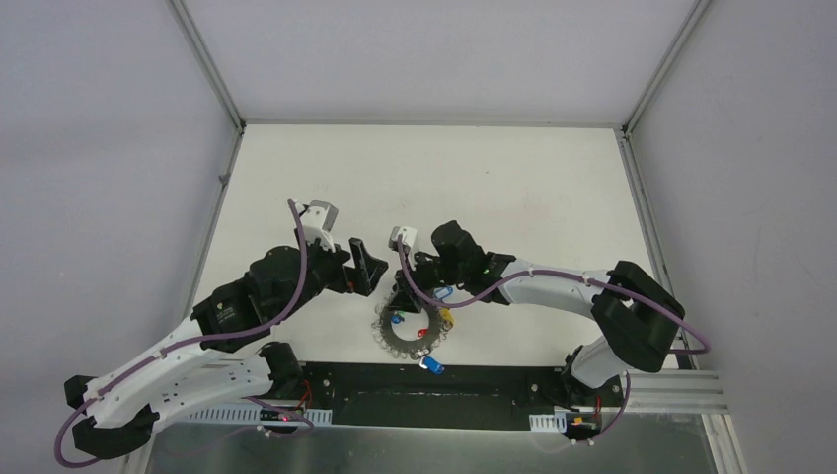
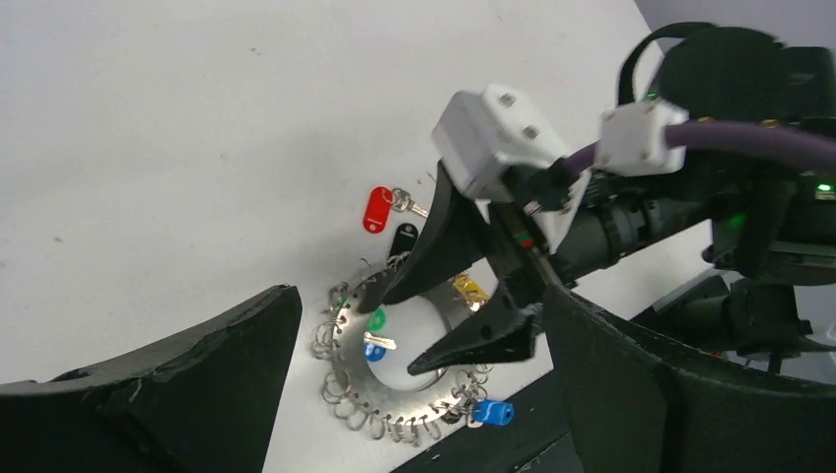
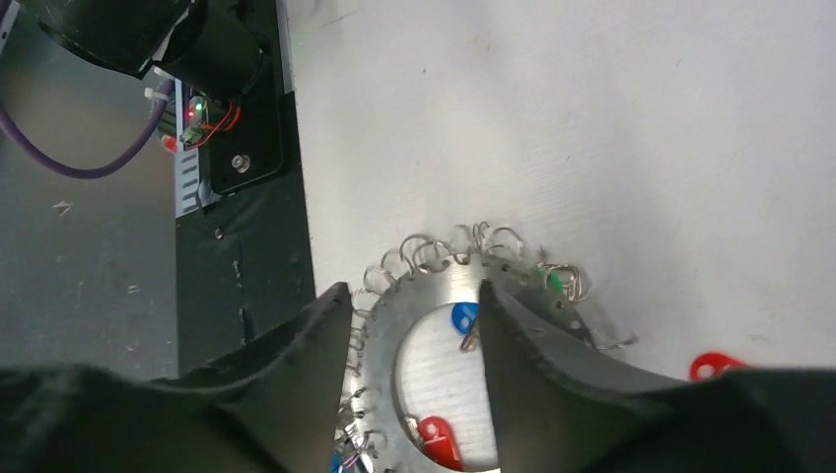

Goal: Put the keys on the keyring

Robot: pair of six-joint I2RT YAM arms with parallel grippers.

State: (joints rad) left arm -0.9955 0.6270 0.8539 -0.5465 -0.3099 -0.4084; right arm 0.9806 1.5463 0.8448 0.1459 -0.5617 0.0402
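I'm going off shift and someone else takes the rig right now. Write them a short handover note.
Left gripper: open, empty, beside the keyring.
Right gripper: open, fingers in the air above the ring.
One red-tagged key lies loose on the table, off the ring.
One blue-tagged key lies in the ring's hole; attached or not, cannot tell.
Nothing clearly done yet.
To do: hook on the loose red key, check the blue.
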